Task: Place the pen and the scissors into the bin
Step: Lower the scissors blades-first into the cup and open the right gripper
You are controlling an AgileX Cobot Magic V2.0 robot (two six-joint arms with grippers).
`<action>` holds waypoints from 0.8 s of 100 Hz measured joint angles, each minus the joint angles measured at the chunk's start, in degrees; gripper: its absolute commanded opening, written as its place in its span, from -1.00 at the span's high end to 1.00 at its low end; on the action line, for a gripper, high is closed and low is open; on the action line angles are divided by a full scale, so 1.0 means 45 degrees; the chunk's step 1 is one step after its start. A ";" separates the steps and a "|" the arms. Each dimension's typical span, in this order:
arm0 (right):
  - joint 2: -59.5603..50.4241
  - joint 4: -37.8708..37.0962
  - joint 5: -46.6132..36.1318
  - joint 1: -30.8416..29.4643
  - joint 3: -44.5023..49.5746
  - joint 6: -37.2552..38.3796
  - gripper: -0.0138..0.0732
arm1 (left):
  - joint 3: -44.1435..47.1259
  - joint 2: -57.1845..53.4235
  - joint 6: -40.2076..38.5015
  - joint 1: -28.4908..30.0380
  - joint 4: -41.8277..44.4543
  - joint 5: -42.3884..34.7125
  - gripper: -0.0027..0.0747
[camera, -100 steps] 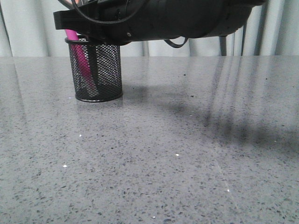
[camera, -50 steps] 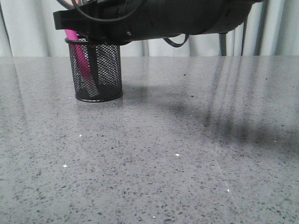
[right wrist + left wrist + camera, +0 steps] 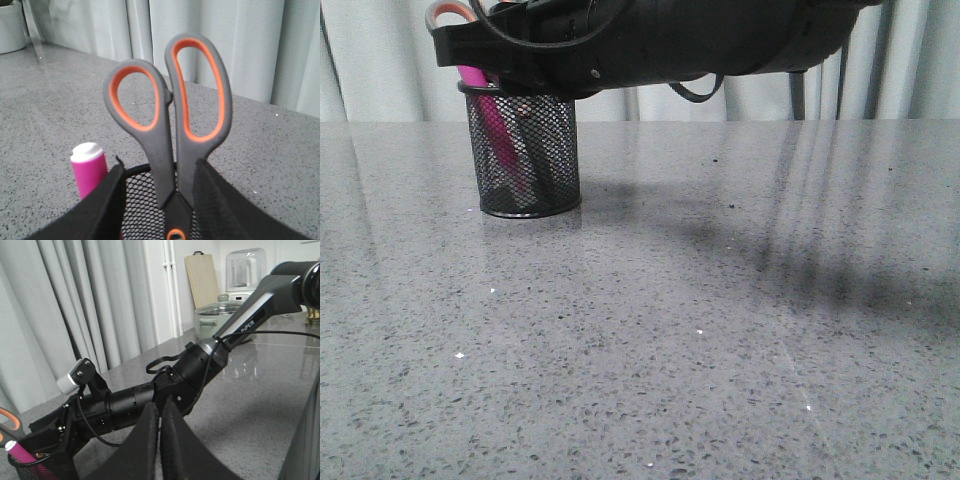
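The scissors are standing handles-up in the bin, beside the pen, which is leaning inside it. The right pincer is sitting open around the scissors, its fingers either side and not touching them. The right arm is blocking the bin's rim in front view. The left pincer is closed, empty, well above the worktop.
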 measured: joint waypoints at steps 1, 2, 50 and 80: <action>0.0000 0.0000 0.0000 0.0000 0.0000 0.0000 0.01 | 0.0000 0.0000 0.0000 0.0000 0.0000 0.0030 0.99; 0.0000 0.0000 0.0000 0.0000 0.0000 0.0000 0.01 | 0.0000 0.0000 0.0000 0.0000 0.0000 0.0033 0.99; -0.0674 0.0000 0.0603 0.0000 0.0129 0.0000 0.01 | 0.0000 0.0000 0.0000 0.0000 0.0000 -0.0355 0.99; -0.1563 0.0000 0.1046 0.0006 0.0129 0.0000 0.02 | 0.0000 0.0000 0.0000 0.0000 0.0000 -0.1266 0.99</action>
